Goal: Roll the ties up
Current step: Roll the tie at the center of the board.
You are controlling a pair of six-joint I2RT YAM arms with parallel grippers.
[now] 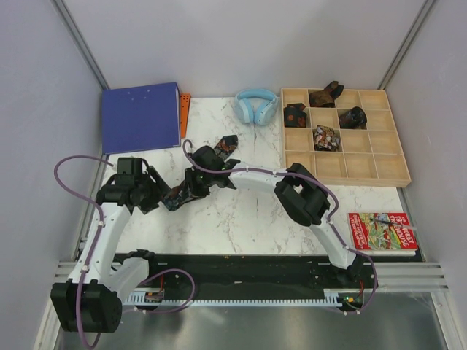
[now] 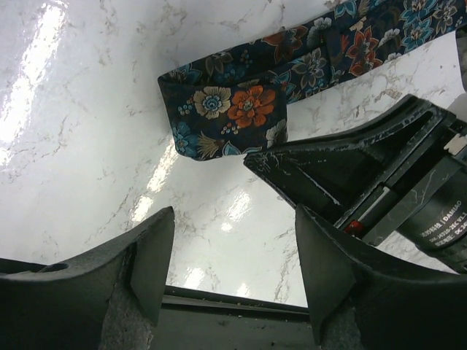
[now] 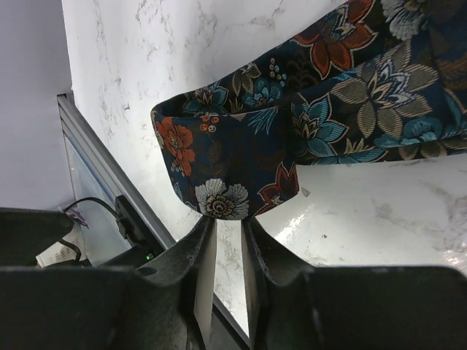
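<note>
One tie (image 1: 228,146), dark navy with orange and teal flowers, lies diagonally on the marble table, its lower end folded over. My right gripper (image 1: 181,192) is at that folded end. In the right wrist view its jaws (image 3: 228,227) are narrow and pinch the edge of the fold (image 3: 233,157) at their tips. My left gripper (image 1: 155,194) is open and empty just left of it. In the left wrist view the left gripper (image 2: 233,244) hovers over bare marble below the fold (image 2: 233,117), with the right gripper (image 2: 314,171) touching the fold's corner. Several rolled ties (image 1: 326,137) sit in a wooden box.
The compartmented wooden box (image 1: 343,179) stands at the back right. Light-blue headphones (image 1: 255,106) lie beside it. A blue binder (image 1: 141,117) lies at the back left. A red book (image 1: 383,232) lies at the front right. A black rail (image 2: 233,302) runs along the near edge.
</note>
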